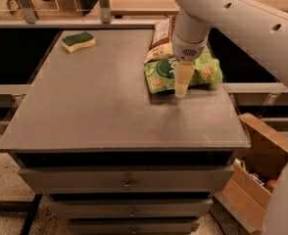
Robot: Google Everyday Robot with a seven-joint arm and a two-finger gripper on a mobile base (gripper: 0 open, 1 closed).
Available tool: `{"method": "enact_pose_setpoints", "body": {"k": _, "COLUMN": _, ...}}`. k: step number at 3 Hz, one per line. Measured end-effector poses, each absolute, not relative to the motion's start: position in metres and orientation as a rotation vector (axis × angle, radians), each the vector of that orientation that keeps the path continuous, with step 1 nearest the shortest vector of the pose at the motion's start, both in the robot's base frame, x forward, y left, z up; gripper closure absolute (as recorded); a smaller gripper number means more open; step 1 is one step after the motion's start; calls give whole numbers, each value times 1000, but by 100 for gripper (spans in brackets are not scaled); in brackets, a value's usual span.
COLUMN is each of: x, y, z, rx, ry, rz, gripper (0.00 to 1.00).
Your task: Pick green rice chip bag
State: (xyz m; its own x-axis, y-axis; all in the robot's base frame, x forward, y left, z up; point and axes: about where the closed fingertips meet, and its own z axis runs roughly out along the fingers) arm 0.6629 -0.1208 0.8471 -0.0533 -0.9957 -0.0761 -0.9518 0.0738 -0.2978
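Observation:
The green rice chip bag (pixel 203 71) lies flat on the grey cabinet top (pixel 100 106) at its right side. It is light green with a dark green circle and pictures of rice cakes. My gripper (pixel 182 82) hangs from the white arm directly over the middle of the bag, its pale fingers pointing down at the bag's front edge. It holds nothing that I can see. The arm hides part of the bag's middle.
A brown and cream snack bag (pixel 159 38) lies just behind the green bag, touching it. A green-topped yellow sponge (pixel 79 41) sits at the back left. An open cardboard box (pixel 254 170) stands on the floor at the right. Drawers run below the cabinet's front edge.

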Motion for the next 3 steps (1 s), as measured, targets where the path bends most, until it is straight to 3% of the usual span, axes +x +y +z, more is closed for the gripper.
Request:
{"method": "enact_pose_setpoints", "body": {"k": 1, "x": 671, "y": -118, "z": 835, "rx": -1991, "ry": 2077, "rz": -251, "gripper": 17}}
{"method": "enact_pose_setpoints", "body": {"k": 3, "x": 666, "y": -118, "z": 833, "rx": -2013, "ry": 2052, "rz": -244, "gripper": 64}}
